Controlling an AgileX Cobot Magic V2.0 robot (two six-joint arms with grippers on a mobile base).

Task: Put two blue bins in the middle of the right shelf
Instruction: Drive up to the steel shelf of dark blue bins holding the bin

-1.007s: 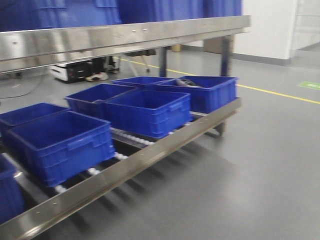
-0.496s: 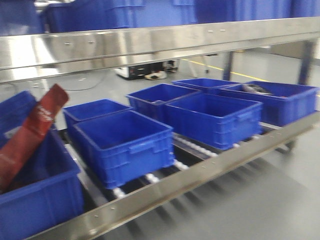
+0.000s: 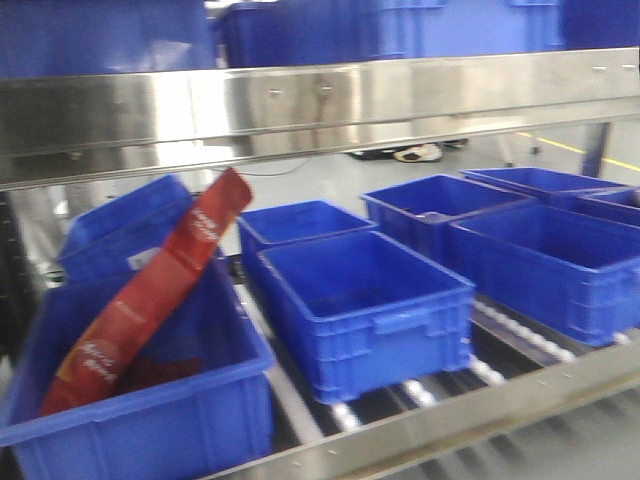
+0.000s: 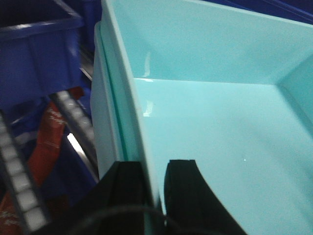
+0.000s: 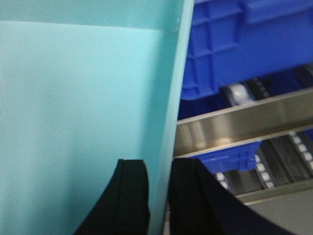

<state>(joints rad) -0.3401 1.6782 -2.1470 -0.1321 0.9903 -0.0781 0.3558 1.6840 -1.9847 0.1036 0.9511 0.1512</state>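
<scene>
Steel shelving (image 3: 320, 105) is filling the front view, its lower roller level carrying a row of blue bins (image 3: 365, 305). Compared with a second ago, this rack is sliding rightward across the frame, and a bin holding a red packet (image 3: 150, 295) is now entering at the left; I judge that my base is travelling along the rack with the load, so the transport step is under way and placement has not begun. Further blue bins are sitting on the level above.

Left wrist view: my left end effector (image 4: 154, 183) is pinching the wall of a pale teal bin (image 4: 210, 112), one finger outside and one inside the rim. A second rim is showing just outside the first, suggesting two nested bins. Rollers (image 4: 19, 191) and the red packet are lying below.

Right wrist view: my right end effector (image 5: 159, 196) is likewise clamping the opposite teal wall (image 5: 78, 122), with a steel rail (image 5: 244, 122) and blue bins just beyond it. The carried bins are therefore hanging between both arms; the occupied lower level and the rail are the nearest obstructions.
</scene>
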